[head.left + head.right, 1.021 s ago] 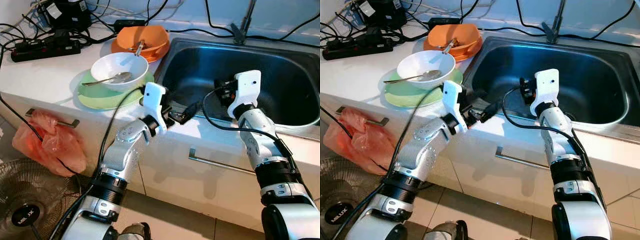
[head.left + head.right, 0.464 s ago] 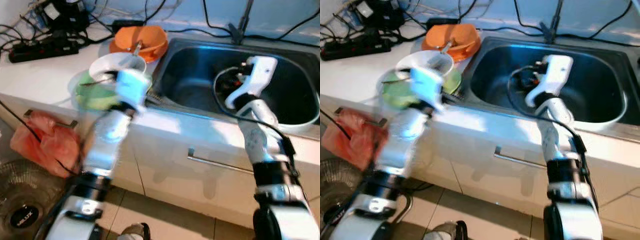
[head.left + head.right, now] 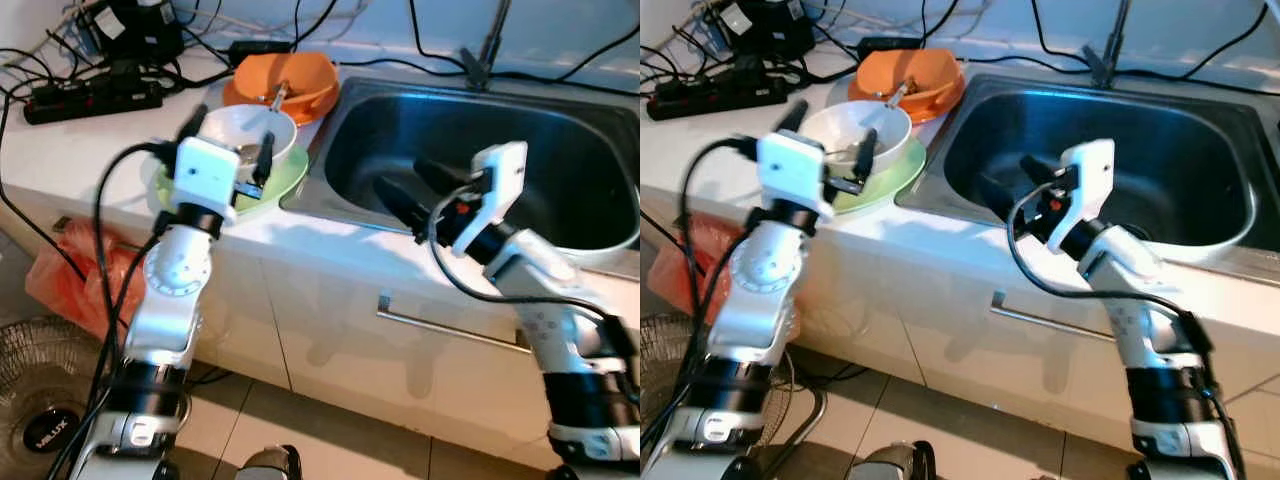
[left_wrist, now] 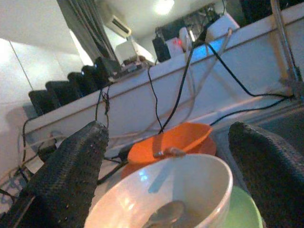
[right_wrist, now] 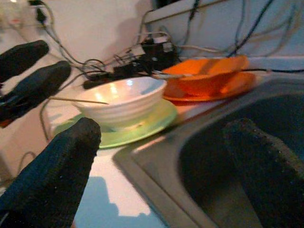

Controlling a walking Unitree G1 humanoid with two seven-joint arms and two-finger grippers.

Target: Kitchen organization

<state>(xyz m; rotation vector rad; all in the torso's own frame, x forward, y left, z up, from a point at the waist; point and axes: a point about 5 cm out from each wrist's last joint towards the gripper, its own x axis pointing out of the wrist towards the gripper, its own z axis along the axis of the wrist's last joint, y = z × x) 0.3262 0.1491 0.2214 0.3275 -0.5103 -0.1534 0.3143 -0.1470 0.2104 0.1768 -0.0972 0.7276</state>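
Observation:
A white bowl [image 3: 247,128] with a spoon [image 4: 161,213] in it stands on a green plate [image 3: 288,180] on the counter, left of the sink [image 3: 560,150]. Behind it, an orange bowl [image 3: 290,72] rests on an orange plate. My left gripper [image 3: 232,133] is open at the white bowl's near side, one finger on each side of it. My right gripper [image 3: 400,177] is open and empty over the sink's left part, pointing toward the bowls. The right wrist view has the white bowl [image 5: 126,99] and orange bowl [image 5: 209,71] ahead.
A power strip [image 3: 90,95] and tangled cables lie at the counter's back left. The faucet [image 3: 490,45] stands behind the sink. A red plastic bag [image 3: 90,285] hangs on the cabinet below the counter, with a fan [image 3: 45,425] on the floor.
My left arm has swung left from the sink's front edge up to the white bowl. My right gripper has turned left and risen a little over the sink's left part.

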